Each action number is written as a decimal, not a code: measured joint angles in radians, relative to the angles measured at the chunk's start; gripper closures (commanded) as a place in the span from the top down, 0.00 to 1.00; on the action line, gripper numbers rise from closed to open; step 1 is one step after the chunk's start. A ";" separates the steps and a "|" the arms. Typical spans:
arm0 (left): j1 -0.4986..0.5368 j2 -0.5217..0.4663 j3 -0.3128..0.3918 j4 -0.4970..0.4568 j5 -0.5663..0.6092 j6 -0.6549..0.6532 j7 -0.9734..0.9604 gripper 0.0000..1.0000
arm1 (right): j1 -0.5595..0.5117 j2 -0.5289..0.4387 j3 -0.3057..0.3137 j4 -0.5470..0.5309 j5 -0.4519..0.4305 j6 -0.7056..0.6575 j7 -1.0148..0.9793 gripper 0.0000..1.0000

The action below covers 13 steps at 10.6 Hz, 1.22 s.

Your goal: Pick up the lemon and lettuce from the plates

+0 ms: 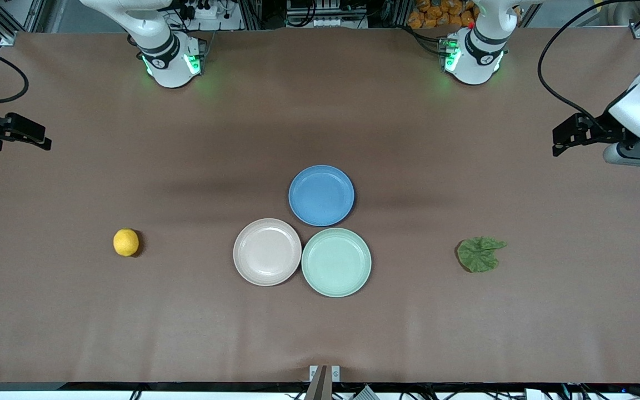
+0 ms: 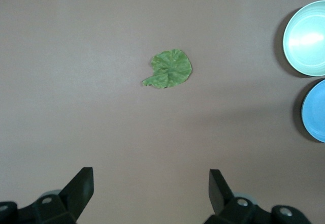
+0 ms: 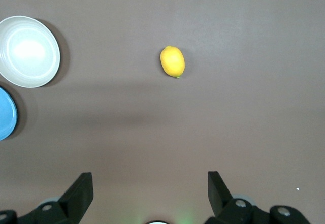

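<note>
Both end effectors hang high at the two ends of the worktop, each spread wide and holding nothing. Left end effector (image 2: 151, 191) is up over the left arm's end, and the lettuce (image 2: 168, 69) lies flat on the bare worktop (image 1: 320, 333) ahead of its open fingers, well apart from them. Right end effector (image 3: 150, 192) is over the right arm's end, and the lemon (image 3: 172, 61) sits alone on the worktop ahead of it, also well apart.

Between the two end effectors, at the middle of the worktop, stand the beige-pink plate (image 1: 267, 251) and the mint green plate (image 1: 336, 262), touching rim to rim, with a blue plate (image 1: 321, 195) just beside both. All three are bare — neither the lemon nor the lettuce is on any of them.

As things lie, the picking looks not yet begun: the lemon rests toward the right arm's end, the lettuce toward the left arm's end, each well clear of the plates. The work seems still ahead for both arms — both are still clear of it.
</note>
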 measured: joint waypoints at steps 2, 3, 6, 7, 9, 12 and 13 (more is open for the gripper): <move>0.000 -0.011 0.000 0.000 0.000 0.003 0.000 1.00 | 0.000 0.000 0.001 0.012 0.000 0.000 0.000 1.00; 0.001 -0.014 0.001 0.001 -0.001 0.004 0.000 1.00 | 0.001 0.000 0.001 0.014 0.000 0.000 0.000 1.00; 0.002 -0.015 0.003 0.001 -0.006 0.010 -0.001 1.00 | 0.002 0.000 0.003 0.014 0.000 0.008 0.000 1.00; 0.002 -0.014 0.003 0.001 -0.006 0.011 -0.001 1.00 | 0.002 0.000 0.003 0.014 0.000 0.008 0.000 1.00; 0.002 -0.013 0.003 0.001 -0.006 0.012 -0.001 1.00 | 0.002 0.000 0.005 0.015 0.000 0.008 0.000 1.00; 0.002 -0.010 0.003 0.009 -0.006 0.018 -0.017 1.00 | -0.002 -0.002 0.009 0.015 -0.001 0.008 0.002 1.00; 0.003 -0.009 0.004 0.011 -0.006 0.019 -0.024 1.00 | -0.006 -0.004 0.011 0.015 -0.001 0.007 0.002 1.00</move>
